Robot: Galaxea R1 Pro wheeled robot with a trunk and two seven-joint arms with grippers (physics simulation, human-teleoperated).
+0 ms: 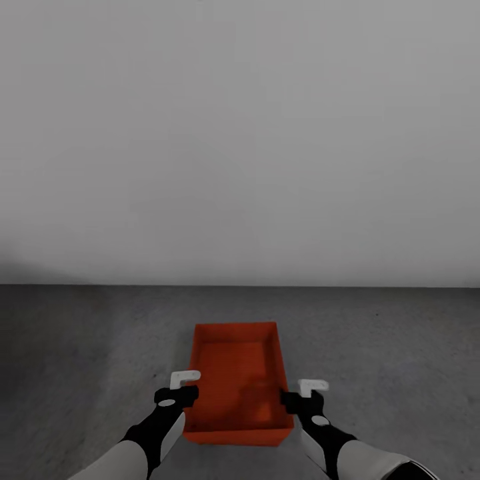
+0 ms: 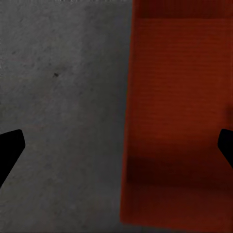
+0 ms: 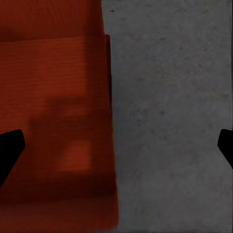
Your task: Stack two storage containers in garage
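Observation:
One orange-red storage container lies open side up on the dark grey concrete floor of the garage, close in front of me. My left gripper hangs open above the bin's left wall, with one finger over the floor and the other over the ribbed bottom. My right gripper is open in the same way over the right wall. In the head view the left gripper and right gripper flank the bin's near half. Nothing lies inside the bin.
A plain white-grey wall rises a short way beyond the container and meets the floor in a straight line. Bare concrete spreads to both sides of the bin.

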